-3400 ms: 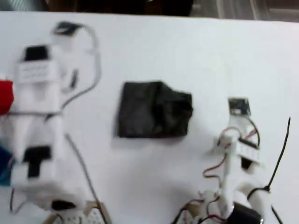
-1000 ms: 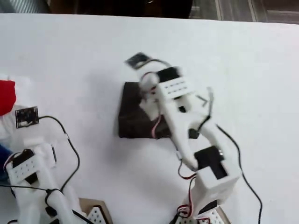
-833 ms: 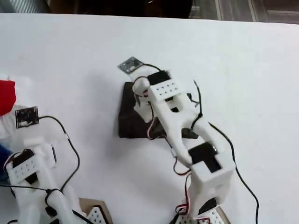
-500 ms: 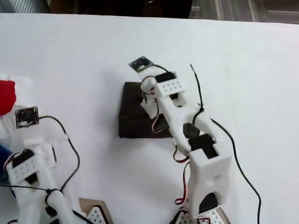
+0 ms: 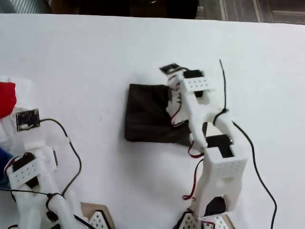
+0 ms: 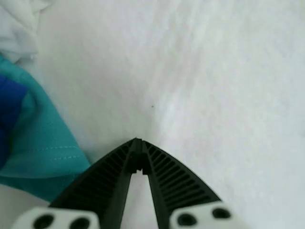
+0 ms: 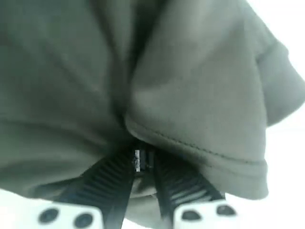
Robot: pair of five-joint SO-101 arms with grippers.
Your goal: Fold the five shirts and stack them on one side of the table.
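while the right tool [image 7: 143, 160] pinches one dark shirt [image 5: 147, 114], the left tool [image 6: 137, 145] sits closed — near one teal shirt [image 6: 43, 148].

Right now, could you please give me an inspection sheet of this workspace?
Surface: white table.
Job's things: dark shirt folded at centre; red shirt, teal shirt and white shirt by the left edge.
Clutter: nothing seen.
End effectors: right end effector shut on the dark shirt's hem; left end effector shut over bare table beside the teal shirt.
Cables: black cable loops beside the left arm; second cable trails from the right arm.
Surroundings: dark room beyond the far edge.
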